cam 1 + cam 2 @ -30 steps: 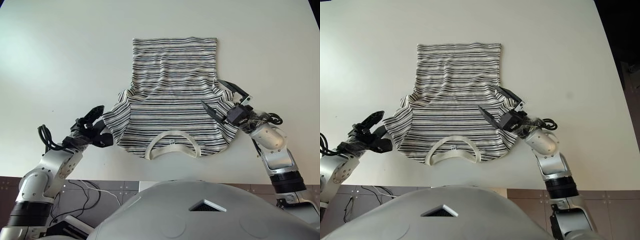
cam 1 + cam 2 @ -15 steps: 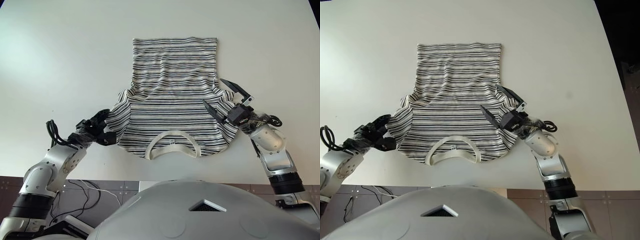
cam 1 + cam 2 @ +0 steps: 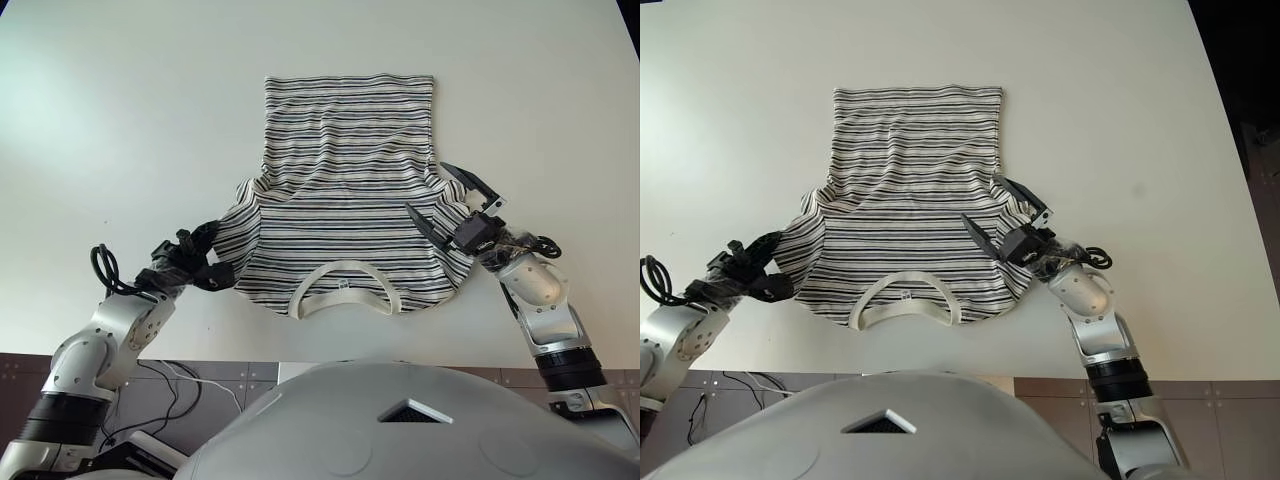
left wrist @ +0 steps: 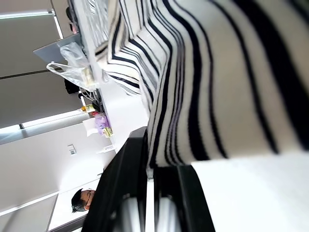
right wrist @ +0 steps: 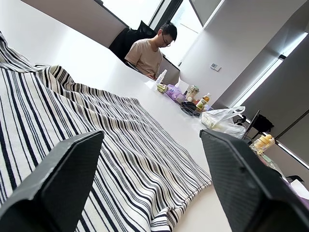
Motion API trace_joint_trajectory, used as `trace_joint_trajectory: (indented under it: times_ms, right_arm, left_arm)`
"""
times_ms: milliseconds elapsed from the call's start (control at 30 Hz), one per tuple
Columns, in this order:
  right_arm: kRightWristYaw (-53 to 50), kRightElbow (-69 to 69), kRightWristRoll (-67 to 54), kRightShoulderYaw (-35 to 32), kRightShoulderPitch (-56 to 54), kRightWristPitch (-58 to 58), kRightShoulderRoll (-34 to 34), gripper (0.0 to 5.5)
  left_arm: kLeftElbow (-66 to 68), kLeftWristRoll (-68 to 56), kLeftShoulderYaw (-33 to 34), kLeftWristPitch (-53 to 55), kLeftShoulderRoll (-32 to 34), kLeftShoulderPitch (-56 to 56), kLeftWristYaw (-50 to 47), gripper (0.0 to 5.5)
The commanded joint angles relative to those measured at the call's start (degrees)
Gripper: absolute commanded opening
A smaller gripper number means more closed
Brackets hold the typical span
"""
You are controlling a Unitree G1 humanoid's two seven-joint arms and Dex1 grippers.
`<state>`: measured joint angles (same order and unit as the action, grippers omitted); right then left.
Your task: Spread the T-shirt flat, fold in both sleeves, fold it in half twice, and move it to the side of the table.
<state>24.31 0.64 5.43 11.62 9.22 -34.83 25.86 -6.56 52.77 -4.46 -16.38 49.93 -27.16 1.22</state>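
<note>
Left end effector (image 3: pixel 207 262): low at the left edge of the T-shirt; narrow, its fingers (image 4: pixel 189 203) pinching the hem of the left sleeve between them.
Left sleeve (image 3: pixel 232 235): spread out to the left of the shirt's body, mostly flat, with its outer edge in the left end effector.
T-shirt (image 3: pixel 345 180): striped black and white, lying on the table in front of the robot, hem at the far end, neck at the near end; the body is mostly flat with light creases.
Collar (image 3: pixel 342 292): a white ribbed ring at the near edge, between the two arms.
Right sleeve (image 3: pixel 450 265): gathered in at the shirt's right edge, lying on the table.
Right end effector (image 3: pixel 424 186): over the right sleeve and shoulder; wide, its two fingers (image 5: pixel 58 188) spread far apart with the cloth below them, holding nothing.
Table (image 3: pixel 120 120): white, bearing the shirt.
</note>
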Motion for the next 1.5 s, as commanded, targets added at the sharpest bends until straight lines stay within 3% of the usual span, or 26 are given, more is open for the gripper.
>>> trace_joint_trajectory:
  times_ms: [33,300,700,1100,1500]
  right_arm:
    - [-0.4,1.0,0.4,-1.0,-0.1,-0.6,0.2,3.67]
    - [-0.4,2.9,0.2,-1.9,-0.1,-1.7,0.4,3.67]
    - [-0.8,5.2,0.6,-3.1,-0.6,-2.5,0.1,3.67]
    - [-2.0,7.6,0.7,-3.7,-1.3,-3.1,0.0,3.67]
    - [-3.0,7.9,0.1,-7.1,-1.8,-2.6,1.0,3.67]
  left_arm:
    - [-0.1,-0.8,-1.7,-1.2,-1.9,-1.9,-1.2,0.12]
    - [-2.6,0.1,-0.4,-0.4,-4.7,0.3,-7.1,0.12]
    - [-3.5,3.4,-4.2,-5.6,-6.3,4.8,-11.3,0.12]
    - [0.8,6.3,-12.5,-10.9,-8.0,8.3,-11.5,0.12]
    - [2.7,-0.7,-15.9,-14.1,-8.3,9.5,-5.8,2.00]
